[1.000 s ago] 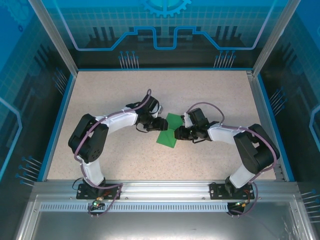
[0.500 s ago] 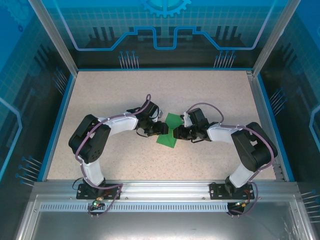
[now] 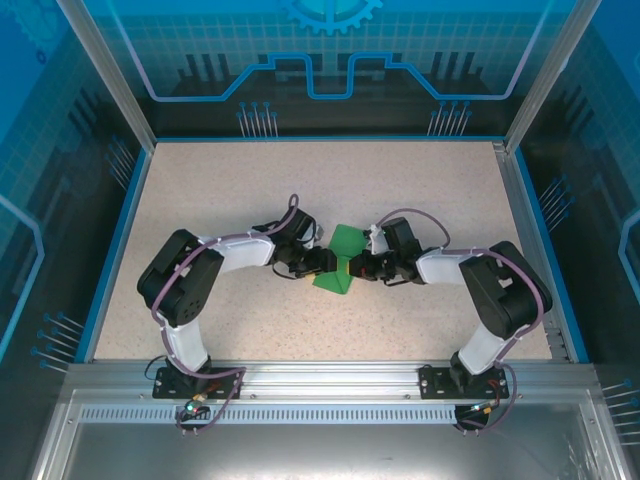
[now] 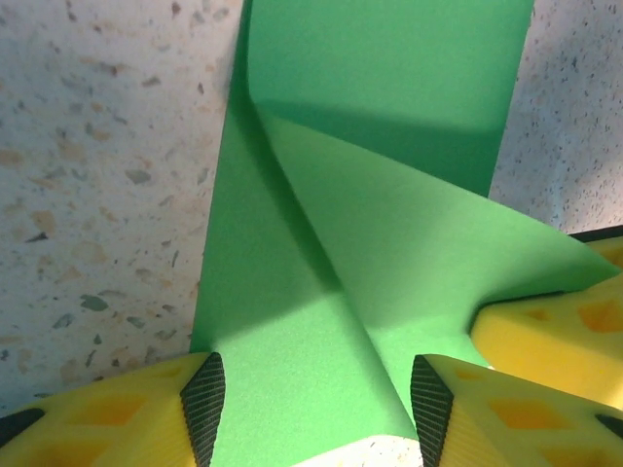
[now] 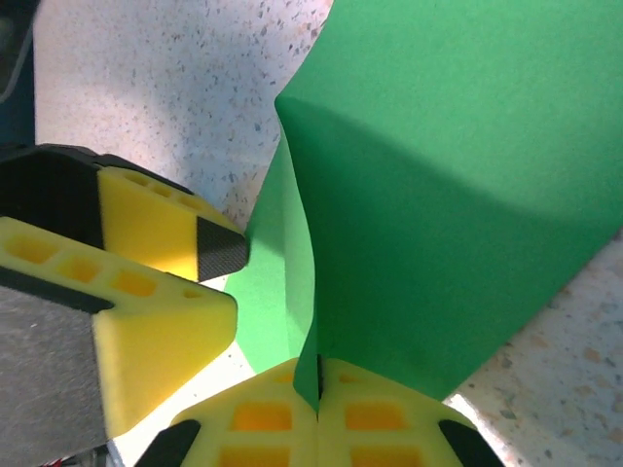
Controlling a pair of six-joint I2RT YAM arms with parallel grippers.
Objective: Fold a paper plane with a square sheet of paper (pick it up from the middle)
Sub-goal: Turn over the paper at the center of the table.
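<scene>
The square sheet of paper (image 3: 343,262) sits near the middle of the bench (image 3: 250,190), slightly toward the bench's near edge, between the two hands. It is plain green and no longer flat. Part of it lies on the bench top and part rises in a curved fold.

The left hand (image 3: 325,262) reaches in low from the left half of the bench, meeting the sheet at the bench's middle. In the left wrist view, the left hand (image 4: 311,399) has its two yellow fingers (image 4: 202,399) apart, and the flat part of the sheet (image 4: 360,243) lies between their dark pads. A flap curls up from a diagonal crease and sweeps toward the right. Whether the pads press on the paper's edges cannot be told.

The right hand (image 3: 358,266) comes in from the right half of the bench to the same central spot. In the right wrist view, the right hand (image 5: 319,389) has its fingers pressed together, clamped on a thin raised edge of the sheet (image 5: 448,195), which billows upward from the pinch. The left hand's fingers (image 5: 165,253) show just beside the paper there.
</scene>
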